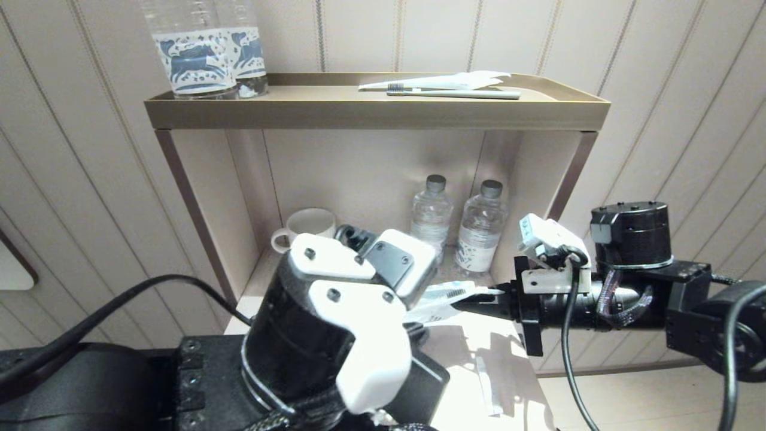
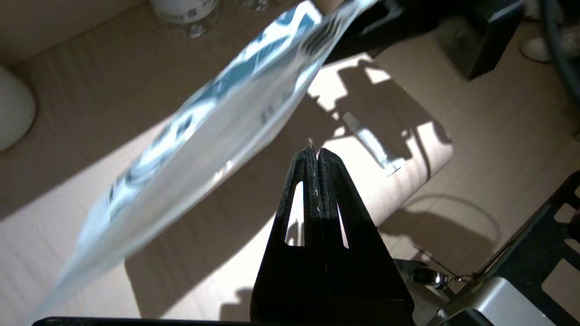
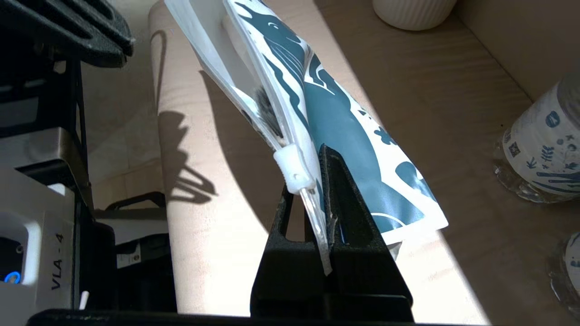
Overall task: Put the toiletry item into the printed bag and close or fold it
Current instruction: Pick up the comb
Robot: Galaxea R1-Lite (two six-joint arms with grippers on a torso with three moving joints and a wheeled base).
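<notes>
The printed bag (image 3: 344, 136) is held up in the air over the lower shelf (image 1: 479, 341), pinched at one end by the right gripper (image 3: 322, 181), whose jaws are clamped on the bag's edge right by the little white zip slider (image 3: 294, 170). Dark bristles of the toothbrush (image 3: 267, 113) can be made out through the translucent plastic, so the toothbrush is sitting inside the bag, head end near the slider. From the head view, the bag (image 1: 443, 299) is seen stretched between the two arms, with the right gripper (image 1: 485, 299) reaching in from the right.

The left gripper (image 2: 316, 156) is pressed fully together with nothing caught in it, and it's just beside the bag (image 2: 204, 136) rather than on it; the bag passes in front of it at a slant.

On the lower shelf, a white mug (image 1: 308, 224) and two small water bottles (image 1: 458, 224) are parked at the back. Up on the top tray (image 1: 371, 114), two bigger bottles (image 1: 206, 51), another toothbrush (image 1: 455, 93) and a plain white wrapper (image 1: 461, 79) are left lying.
</notes>
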